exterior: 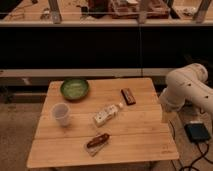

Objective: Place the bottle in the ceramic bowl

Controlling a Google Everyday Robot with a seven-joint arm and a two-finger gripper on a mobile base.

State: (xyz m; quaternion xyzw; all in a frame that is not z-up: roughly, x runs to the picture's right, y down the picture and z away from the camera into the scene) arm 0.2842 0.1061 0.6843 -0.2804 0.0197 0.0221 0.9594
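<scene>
A small bottle [107,114] with a white cap and pale label lies on its side near the middle of the wooden table [140,135]. The green ceramic bowl [75,89] stands at the table's far left, apart from the bottle. My white arm [187,89] hangs over the table's right edge. My gripper [165,115] points down beside that edge, well to the right of the bottle and holding nothing that I can see.
A clear plastic cup [61,114] stands left of the bottle. A dark rectangular bar [128,96] lies to the bottle's far right. A wrapped brown snack [97,141] lies near the front edge. A black box [198,132] sits on the floor at right.
</scene>
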